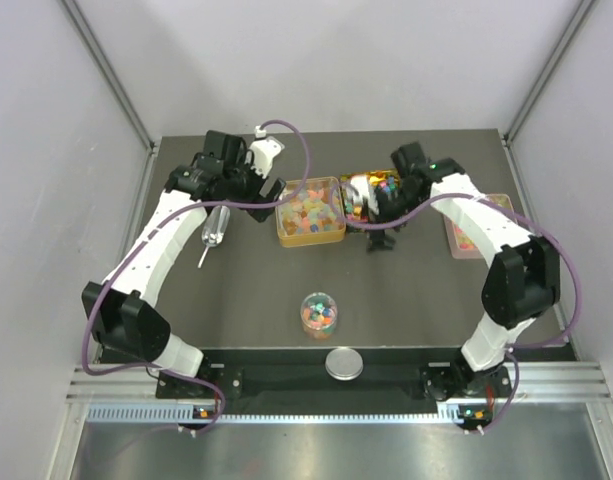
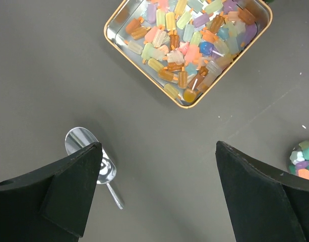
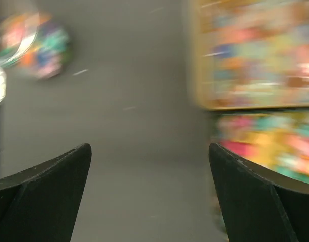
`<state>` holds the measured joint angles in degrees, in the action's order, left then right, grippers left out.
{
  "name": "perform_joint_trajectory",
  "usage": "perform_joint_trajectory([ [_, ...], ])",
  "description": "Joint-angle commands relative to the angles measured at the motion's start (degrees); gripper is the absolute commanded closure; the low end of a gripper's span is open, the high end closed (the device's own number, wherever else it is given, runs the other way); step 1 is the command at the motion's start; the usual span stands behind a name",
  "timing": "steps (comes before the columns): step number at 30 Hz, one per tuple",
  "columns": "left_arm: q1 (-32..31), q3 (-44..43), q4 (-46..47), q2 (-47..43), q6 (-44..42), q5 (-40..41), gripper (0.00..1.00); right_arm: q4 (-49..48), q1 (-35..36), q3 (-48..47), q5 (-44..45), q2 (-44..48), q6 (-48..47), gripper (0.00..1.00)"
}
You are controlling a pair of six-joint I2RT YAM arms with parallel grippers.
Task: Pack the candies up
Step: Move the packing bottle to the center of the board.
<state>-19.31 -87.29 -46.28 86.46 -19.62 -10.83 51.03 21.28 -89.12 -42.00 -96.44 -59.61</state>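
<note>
Over the far left part of the bench point(image 1: 246, 290), the left gripper point(image 2: 157, 194) hangs wide apart and empty. A metal scoop point(image 2: 79, 141) lies just beside one finger, likely the tool to pick up next. Just beyond sits a gold-rimmed square tin point(image 2: 116, 33) heaped with the candies point(image 2: 189, 45). The right gripper point(image 3: 149, 196), equally wide and empty, hovers off the tin's right side in a blurred view. Toward the near edge a partly filled clear jar point(image 1: 319, 313) stands open, its round silver lid point(image 1: 343, 363) set aside for filling.
</note>
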Motion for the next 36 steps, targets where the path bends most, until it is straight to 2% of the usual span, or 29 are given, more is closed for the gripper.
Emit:
perform_joint_trajectory([
  [1, -0.2, 0.4, 3.7, -3.6, 0.0, -0.5, 0.02, 24.1, 5.7, 12.2, -5.3, 2.8, -22.1, 0.0],
  [2, -0.2, 0.3, 3.7, -3.7, 0.0, -0.2, 0.02, 20.2, 6.7, 16.7, -4.1, 8.1, -21.9, 0.0],
  [3, -0.2, 0.1, 3.8, -3.5, -0.1, 0.1, 0.02, 10.0, 7.9, 21.6, -2.7, 11.2, -21.5, 0.0],
  [4, -0.2, -0.3, 3.8, -3.5, -0.4, 0.5, 0.02, 4.6, 10.7, 30.9, 0.5, 14.5, -20.8, 0.0],
  [6, -0.2, -0.7, 3.7, -3.1, -0.9, 1.9, 0.02, -7.4, 13.6, 38.6, 2.4, 22.2, -22.6, 0.0],
  [7, -0.1, -1.1, 3.8, -3.0, -1.3, 2.1, 0.02, -10.2, 15.7, 43.9, 2.1, 23.7, -23.7, 0.0],
  [9, -0.1, -1.4, 3.5, -3.0, -1.7, 2.8, 0.02, -13.1, 17.9, 46.3, 1.3, 24.6, -25.7, 0.0],
  [11, 0.0, -1.1, 3.3, -3.2, -1.9, 2.8, 0.02, -11.5, 19.1, 45.7, -3.3, 22.3, -30.8, 0.0],
  [14, 0.0, 0.3, 3.4, -3.8, -2.1, 2.4, 0.02, -2.7, 19.0, 42.2, -8.9, 17.7, -44.4, 0.0],
  [16, 0.0, 1.3, 3.3, -4.2, -2.1, 1.9, 0.02, 5.5, 19.1, 37.6, -10.1, 14.3, -55.0, 0.0],
  [17, 0.0, 1.7, 3.3, -4.4, -2.1, 1.7, 0.03, 13.4, 19.1, 35.4, -10.3, 9.8, -59.1, 0.0],
  [18, 0.0, 2.0, 3.4, -4.9, -2.1, 1.5, 0.03, 18.1, 19.2, 30.6, -10.2, 7.3, -68.1, 0.0],
  [20, 0.0, 2.7, 3.1, -5.3, -2.3, 1.4, 0.03, 30.4, 19.6, 26.4, -9.2, 0.6, -76.9, 0.0],
  [21, 0.0, 2.9, 3.0, -5.8, -2.4, 1.4, 0.03, 33.5, 19.8, 23.8, -9.0, -1.1, -84.3, 0.0],
  [24, 0.0, 3.2, 2.7, -6.6, -2.6, 1.7, 0.03, 33.4, 22.5, 25.6, -5.6, -1.6, -90.8, 0.0],
  [30, 0.0, 3.7, 2.5, -8.7, -3.0, 1.4, 0.03, 33.4, 26.6, 27.5, -0.1, -2.4, -92.4, 0.0],
  [36, 0.0, 4.4, 2.3, -10.3, -3.5, 2.2, 0.03, 32.9, 29.2, 29.4, -1.3, 0.0, -97.1, 0.0],
])
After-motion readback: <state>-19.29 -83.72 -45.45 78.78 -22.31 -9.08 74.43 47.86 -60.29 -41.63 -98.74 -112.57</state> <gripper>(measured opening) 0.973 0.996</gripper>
